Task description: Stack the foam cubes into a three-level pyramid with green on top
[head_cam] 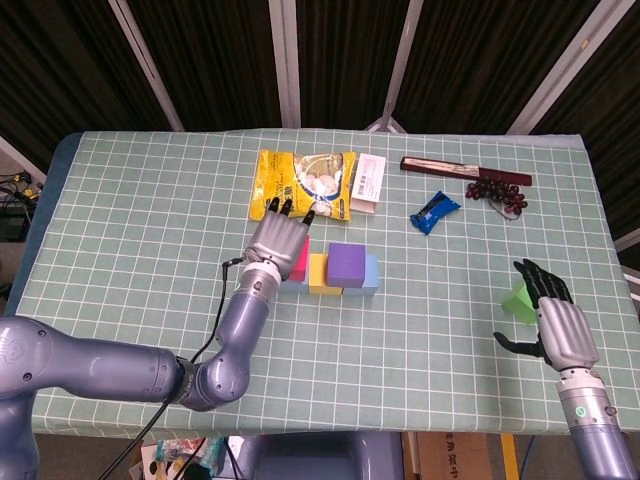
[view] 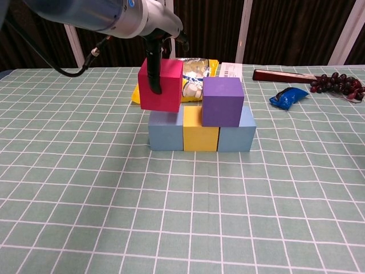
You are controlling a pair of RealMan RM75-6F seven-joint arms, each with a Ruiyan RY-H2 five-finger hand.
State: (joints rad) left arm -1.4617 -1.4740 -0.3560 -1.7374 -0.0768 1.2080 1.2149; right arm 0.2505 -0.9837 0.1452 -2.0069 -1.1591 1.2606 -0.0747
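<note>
Above the bottom row's nine o'clock end, the left hand [view: 155, 43] grasps the red cube [view: 160, 84], not yet touching the blue cube [view: 165, 130]; next, settle it beside the purple cube [view: 223, 101].

A red cube [view: 161, 84] is held by the left hand [view: 161, 43] over the left blue cube [view: 165, 131]; there is no contact between them; a purple cube [view: 222, 101] is seated on the yellow cube [view: 201, 132] and right blue cube [view: 238, 133].
</note>
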